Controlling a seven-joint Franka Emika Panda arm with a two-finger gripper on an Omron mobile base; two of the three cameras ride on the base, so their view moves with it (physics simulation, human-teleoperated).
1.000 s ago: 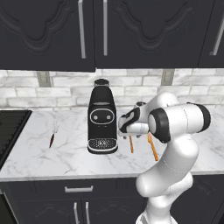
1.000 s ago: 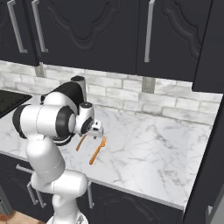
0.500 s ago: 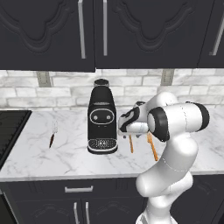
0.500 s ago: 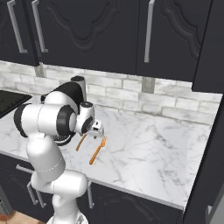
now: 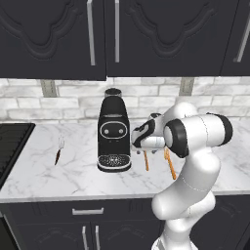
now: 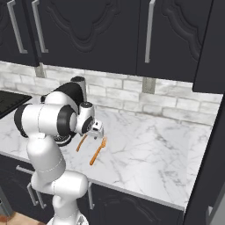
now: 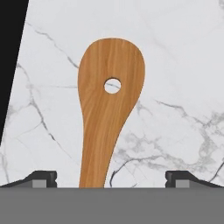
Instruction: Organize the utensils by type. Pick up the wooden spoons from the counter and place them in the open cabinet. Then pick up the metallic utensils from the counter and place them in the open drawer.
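- Left base view: pincer at centre frame, low over the white marble counter, just right of a black coffee machine. Below it, a wooden spoon; right of that, partly behind the arm, an orange fork. At left of frame, well apart, a silver fork with dark handle.
- Right base view: pincer at left-centre, above the wooden spoon's handle; orange fork lying just to its right on the marble. Upper cabinets in frame appear shut.
- Hand view: the wooden spoon, broad bowl with a round hole, runs from upper centre down to the bottom edge, between the two fingertips, which stand wide apart. Pincer fully open, holding nothing.
- Step in hand, by judgement: first wooden-spoon pickup, approach stage.
- Next move calls for: descend until the tips straddle the handle, close, lift, then carry to the open cabinet.
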